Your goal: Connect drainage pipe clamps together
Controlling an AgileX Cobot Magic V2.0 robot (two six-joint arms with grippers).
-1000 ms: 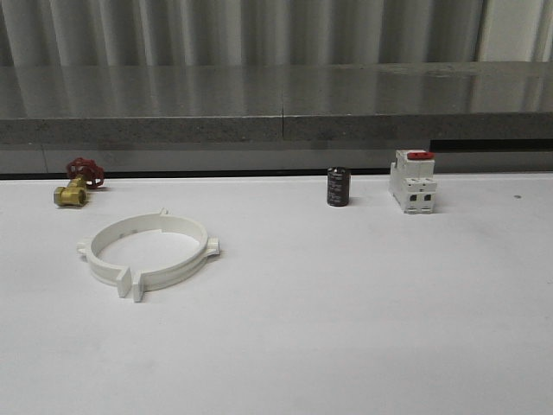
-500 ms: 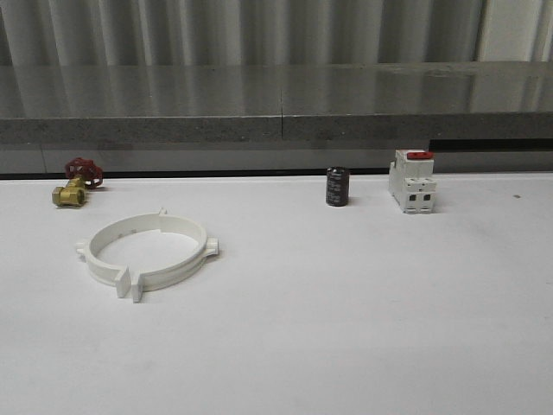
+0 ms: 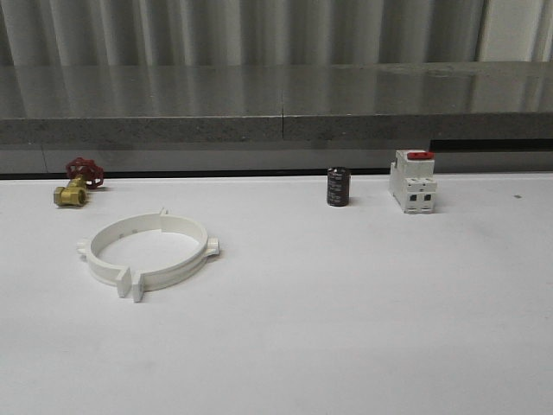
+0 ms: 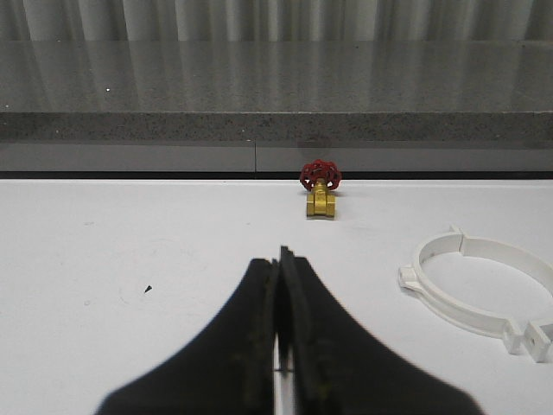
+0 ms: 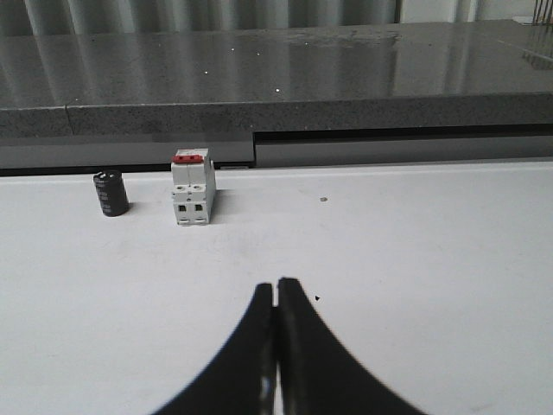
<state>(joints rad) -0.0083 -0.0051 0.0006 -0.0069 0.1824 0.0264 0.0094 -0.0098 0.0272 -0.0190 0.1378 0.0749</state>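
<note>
The two white drainage pipe clamps (image 3: 147, 251) lie on the white table at the left, their half-rings set together as one ring with tabs meeting at the front and back. The same ring (image 4: 484, 290) appears in the left wrist view, off to one side of my left gripper (image 4: 278, 258). That gripper is shut with nothing between its fingers and hangs over bare table. In the right wrist view my right gripper (image 5: 276, 284) is also shut and holds nothing, well short of the switch.
A brass valve with a red handle (image 3: 76, 182) sits at the back left. A black cylinder (image 3: 338, 187) and a white boxy switch with a red top (image 3: 412, 181) stand at the back right. A grey stone ledge (image 3: 276, 104) runs behind the table.
</note>
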